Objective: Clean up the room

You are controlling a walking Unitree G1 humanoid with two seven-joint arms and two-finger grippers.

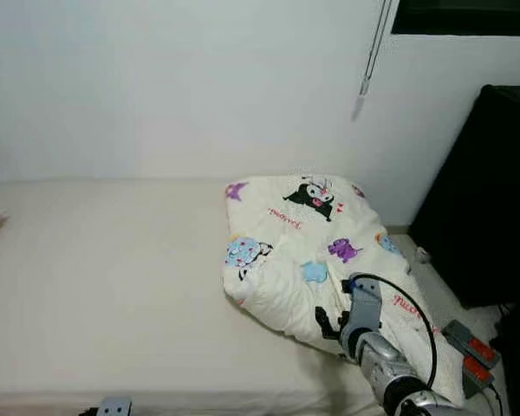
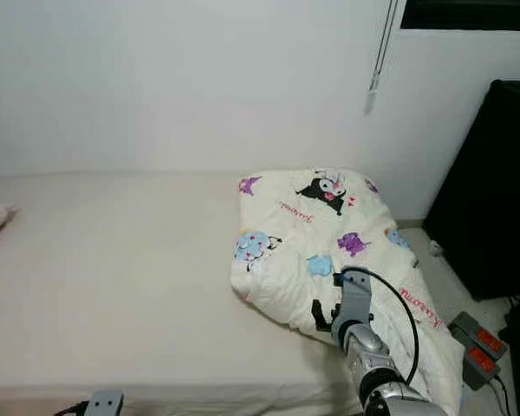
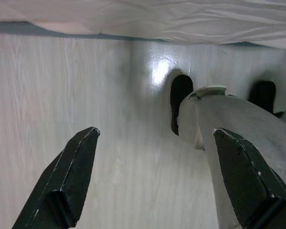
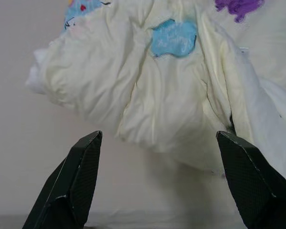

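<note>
1. Just ahead of the right gripper [image 4: 157, 191], its 2 fingers spread wide and holding nothing, lies the near edge of the cartoon-print blanket [image 1: 308, 251], bunched at the bed's [image 1: 104, 286] right end and spilling over its side; likely lined up for a grab.
2. Beyond the left gripper [image 3: 155, 183], fingers likewise apart and empty: pale floor [image 3: 62, 95]; arm idle.
3. Farther off: white wall [image 1: 156, 87].
</note>
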